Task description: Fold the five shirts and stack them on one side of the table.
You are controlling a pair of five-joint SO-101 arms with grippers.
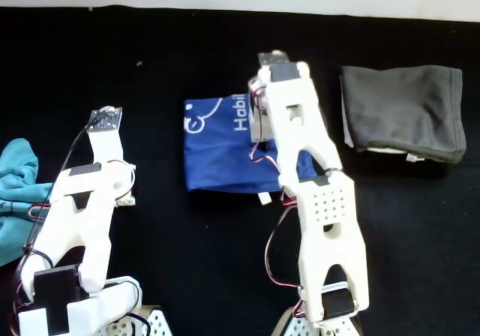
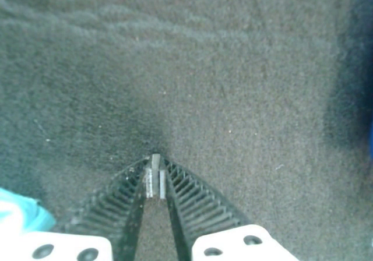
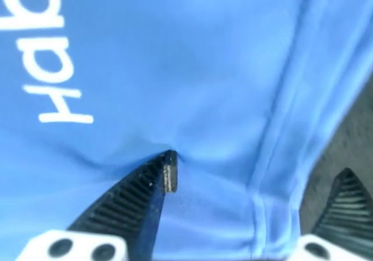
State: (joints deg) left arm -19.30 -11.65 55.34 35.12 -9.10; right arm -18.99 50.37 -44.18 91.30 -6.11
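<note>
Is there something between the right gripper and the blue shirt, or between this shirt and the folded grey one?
Nothing visible. The right gripper is open at the blue shirt, one finger on the cloth, the other beyond its edge. Between this shirt and the grey shirt lies only bare table.

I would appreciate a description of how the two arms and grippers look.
The left arm and the right arm are blocky white plastic with black motors at the joints and thin red and black wires. The right arm has a panel of small holes. The left gripper and the right gripper have black ribbed fingers on white mounts.
</note>
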